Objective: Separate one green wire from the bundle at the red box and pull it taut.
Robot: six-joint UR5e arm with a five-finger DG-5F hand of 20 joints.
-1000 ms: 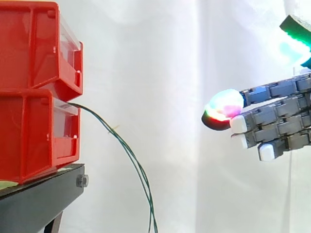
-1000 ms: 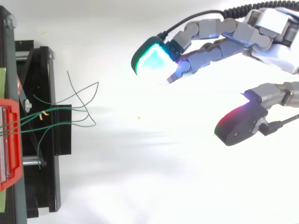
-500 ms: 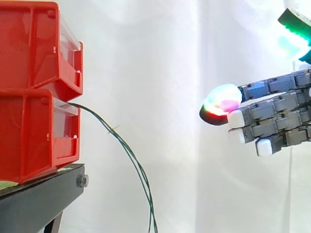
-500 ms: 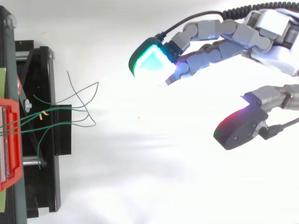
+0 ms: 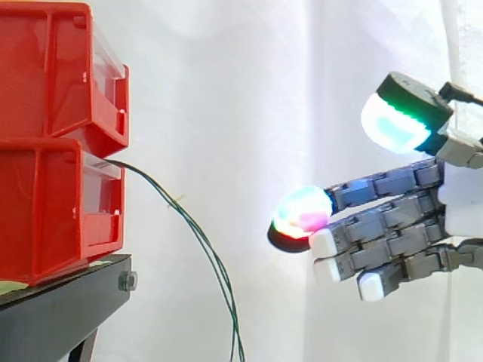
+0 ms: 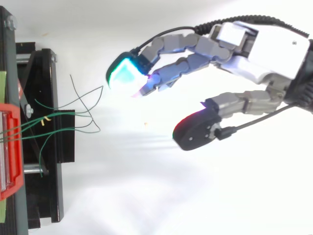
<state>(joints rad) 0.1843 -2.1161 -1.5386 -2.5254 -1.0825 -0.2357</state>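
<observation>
Now that my hand (image 6: 266, 46) has advanced toward 9 o'clock, its open fingers (image 5: 385, 183) near the wires (image 6: 68, 114), grasping nothing.

The hand (image 6: 274, 54) hangs level, fingers (image 5: 377, 226) straight, thumb apart.

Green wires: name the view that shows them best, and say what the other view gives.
The top view: there the green wires fan out from the red box as separate strands, loose ends spread apart. In the side view they overlap into one thin bunch drooping from that box.
</observation>
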